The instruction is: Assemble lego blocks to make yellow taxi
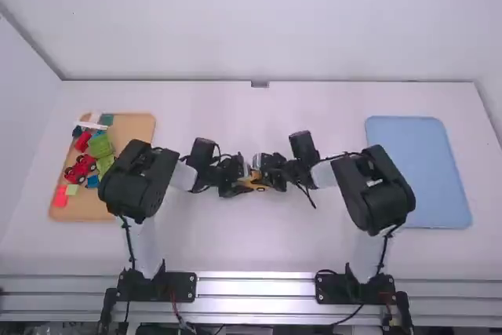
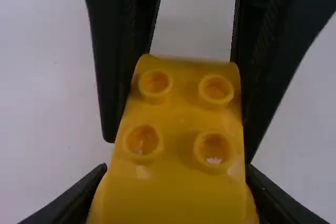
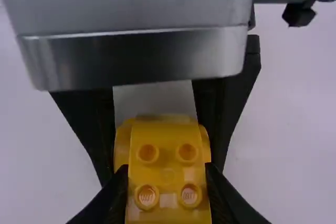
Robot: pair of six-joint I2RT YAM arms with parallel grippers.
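My left gripper and right gripper meet over the middle of the table, with yellow block parts between them. In the left wrist view, my left gripper is shut on the sides of a yellow studded block; the other gripper's black fingers flank its far part. In the right wrist view, my right gripper is shut on a narrower studded yellow block. A wider yellow part lies behind it, between the left gripper's fingers. Whether these parts are pressed together I cannot tell.
At the left, a wooden tray holds several green, red and blue blocks and a red toy car. A blue tray lies at the right, partly behind the right arm's elbow.
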